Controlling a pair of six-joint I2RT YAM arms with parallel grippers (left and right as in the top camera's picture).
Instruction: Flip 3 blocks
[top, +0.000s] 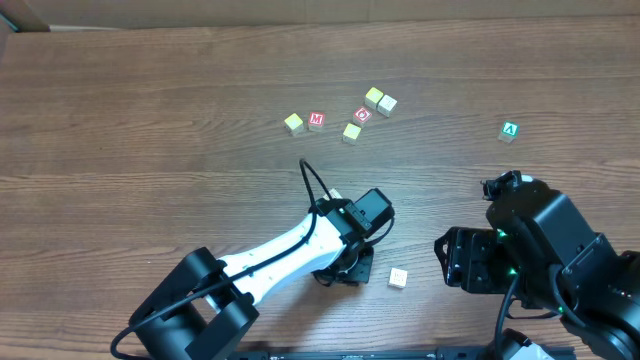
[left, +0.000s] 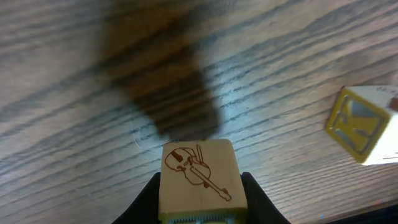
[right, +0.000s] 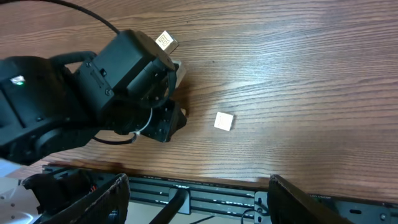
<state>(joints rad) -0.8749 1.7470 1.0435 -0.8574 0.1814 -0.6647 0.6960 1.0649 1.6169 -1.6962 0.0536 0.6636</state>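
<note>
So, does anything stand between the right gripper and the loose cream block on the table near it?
Nothing visible does. The loose block lies alone on bare table ahead of the open right gripper. The left gripper, shut on a violin-marked block, sits beside that path, apart from the loose block.

— Bench (top: 120, 110)?
— Brown wood grain, darker streaks throughout.
— Landmark "M" cube (top: 316, 120)?
— Red face, white letter.
— Around it?
— Just left of it, yellow-green cube (top: 293, 122). Right of it, red-ring cube (top: 362, 114): pale, with a round red mark. Lower right of it, pale yellow cube (top: 351, 132). Further right, lime cube (top: 373, 96) and cream cube (top: 387, 104). Far right of it, "A" cube (top: 510, 130): green, white letter.
— Nearer items?
— Well below it, left claw (left: 200, 202): black. Violin block (left: 199, 168): cream, with a violin outlined in red-brown. Loose block (left: 364, 124): yellow frame, greyish "K", cream side. Left arm (top: 280, 250): white shell, black joints.
</note>
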